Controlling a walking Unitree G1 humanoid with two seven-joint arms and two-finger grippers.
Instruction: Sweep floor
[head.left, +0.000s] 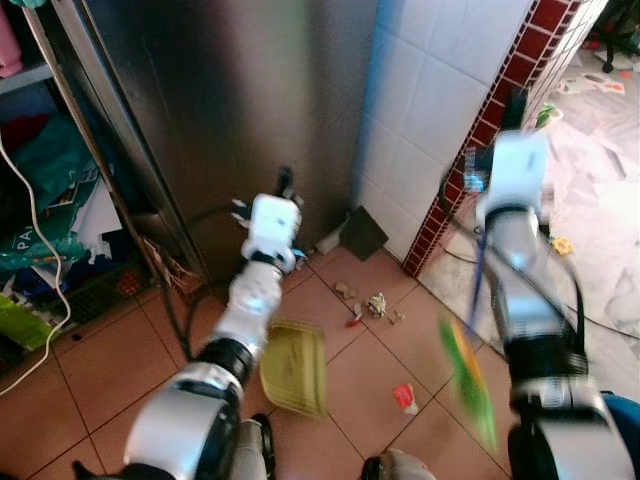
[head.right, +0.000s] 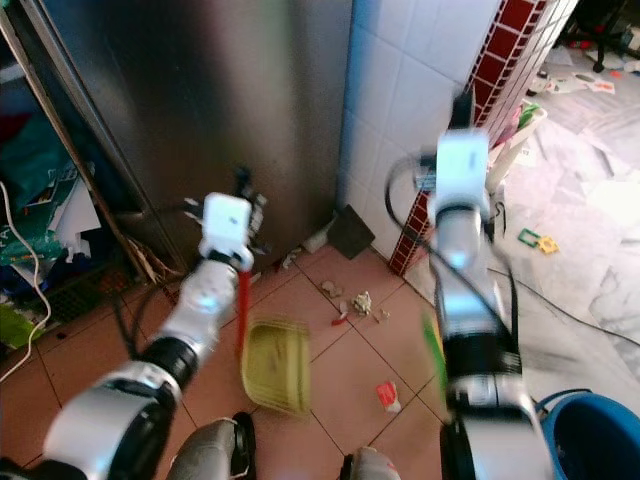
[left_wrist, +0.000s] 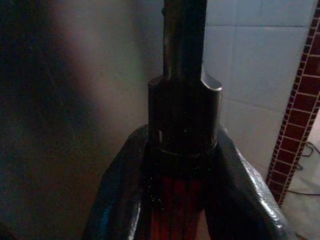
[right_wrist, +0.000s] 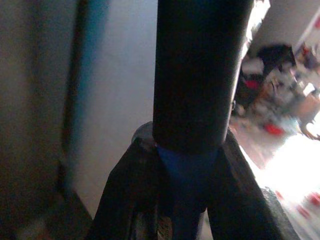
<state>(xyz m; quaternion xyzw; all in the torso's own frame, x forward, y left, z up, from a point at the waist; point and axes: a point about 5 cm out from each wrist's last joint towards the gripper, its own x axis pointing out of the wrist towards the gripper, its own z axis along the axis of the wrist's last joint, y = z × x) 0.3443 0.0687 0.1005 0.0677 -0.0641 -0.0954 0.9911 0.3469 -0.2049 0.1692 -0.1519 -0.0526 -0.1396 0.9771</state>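
The right eye and left wrist views show the left gripper (left_wrist: 180, 165) clamping the dustpan's red handle (head.right: 243, 305).

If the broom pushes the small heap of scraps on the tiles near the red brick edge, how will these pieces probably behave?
The scraps look small and crumpled, so probably light and easily scattered rather than sliding together. The pieces lie loose and apart, so some may escape sideways. The tile floor has grout lines, which might catch the smallest bits before they reach the dustpan.
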